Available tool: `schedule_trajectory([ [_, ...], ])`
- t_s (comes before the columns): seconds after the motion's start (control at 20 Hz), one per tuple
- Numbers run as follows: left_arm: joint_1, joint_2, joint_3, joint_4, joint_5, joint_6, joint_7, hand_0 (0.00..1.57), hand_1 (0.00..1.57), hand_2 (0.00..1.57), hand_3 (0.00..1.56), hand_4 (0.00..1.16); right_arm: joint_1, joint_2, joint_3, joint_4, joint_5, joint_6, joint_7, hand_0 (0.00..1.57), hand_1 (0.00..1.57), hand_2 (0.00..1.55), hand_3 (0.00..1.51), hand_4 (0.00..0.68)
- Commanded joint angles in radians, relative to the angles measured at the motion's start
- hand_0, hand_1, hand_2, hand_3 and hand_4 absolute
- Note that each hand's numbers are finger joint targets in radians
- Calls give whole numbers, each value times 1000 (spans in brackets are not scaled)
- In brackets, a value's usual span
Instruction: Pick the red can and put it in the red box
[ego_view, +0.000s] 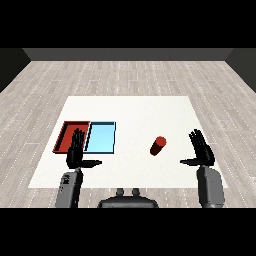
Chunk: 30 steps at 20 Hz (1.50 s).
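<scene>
a: where do you see the red can?

b: you find it standing upright on the white surface, right of centre. nothing touches it. it sits apart from both trays.

a: and the nearest hand?

b: that is the right hand, just to the can's right with a clear gap of bare surface between them. you see its fingers straight and spread, pointing away from the robot, the thumb stuck out toward the can. it holds nothing.

a: what lies on the can's other side?

b: the light blue tray, well to the left of the can. touching its left edge is the red tray; the two lie side by side near the left part of the surface. you see nothing resting inside either one.

a: and the left hand?

b: you see it in front of the trays, overlapping the near edge of the red tray and the seam where the two meet. its fingers are straight and upright, the thumb pointing right along the near rim of the light blue tray. it has hold of nothing. whether it touches the tray rim you cannot tell.

a: the arms?

b: both grey forearms rise from the lower corners, one on each side. beyond the surface you see a pale wooden floor.
</scene>
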Motion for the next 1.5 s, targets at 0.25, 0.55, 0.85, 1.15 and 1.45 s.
schedule_trajectory([
  [0.25, -68, 15, 39, 101, 13, -10, -27, 0, 0, 0, 0, 0, -76, 70, 53, 166, 33, -21, -54, 0, 0, 0, 0, 0],
  [0.55, -54, 7, 45, 99, 6, 11, -35, 0, 0, 0, 0, 0, -120, 73, 57, 198, -12, -28, -7, 0, 0, 0, 0, 0],
  [0.85, -43, 11, 24, 35, 10, -3, 6, 0, 0, 0, 0, 0, -92, 128, 101, 242, 30, -60, -76, 0, 0, 0, 0, 0],
  [1.15, -77, 7, 32, 48, 38, -7, 24, 0, 0, 0, 0, 0, -117, 148, 118, 256, -2, -61, -47, 0, 0, 0, 0, 0],
  [1.45, -37, 16, 16, 0, 15, -1, 59, 0, 0, 0, 0, 0, -115, 156, 133, 190, -42, -89, 35, 0, 0, 0, 0, 0],
])
